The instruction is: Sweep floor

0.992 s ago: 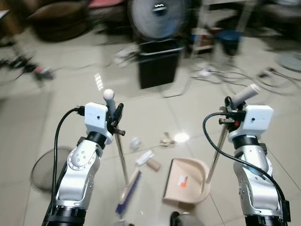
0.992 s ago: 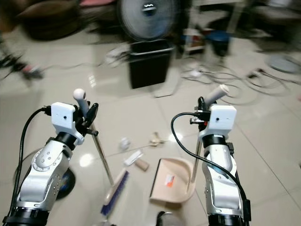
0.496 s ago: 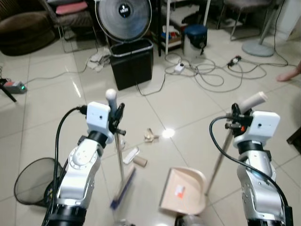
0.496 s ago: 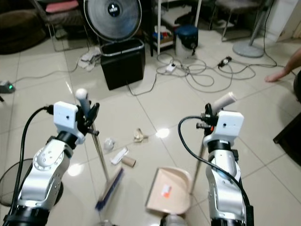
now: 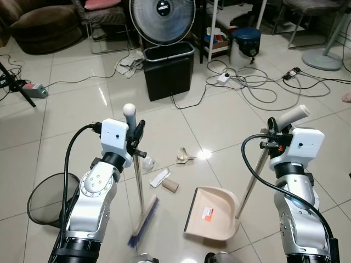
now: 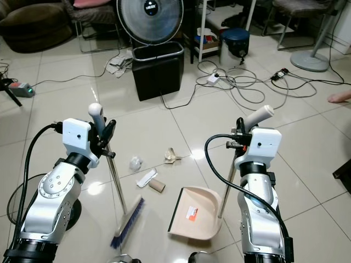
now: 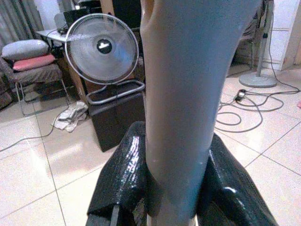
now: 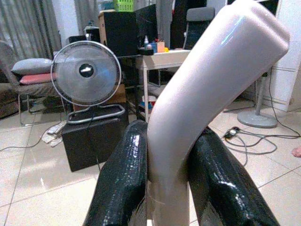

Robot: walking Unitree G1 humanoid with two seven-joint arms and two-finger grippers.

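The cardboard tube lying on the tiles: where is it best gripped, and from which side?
Grip the cardboard tube across its middle, coming from above: it lies flat on its side, so only its round flanks offer opposing faces. Mind the white wrapper close beside it.

Open tile btwn broom (image 5: 143,216) & dustpan (image 5: 211,213); black bin (image 5: 169,71), cables (image 5: 258,90) crowd far floor

The head views were smeared a second ago and are sharp now. The whole scene has shifted with the camera: the black bin (image 5: 168,71) and fan (image 5: 162,19) sit nearer the top centre, and the mesh basket (image 5: 46,199) lies at lower left. The person's hand (image 5: 345,97) at the right edge has slipped almost out of frame.
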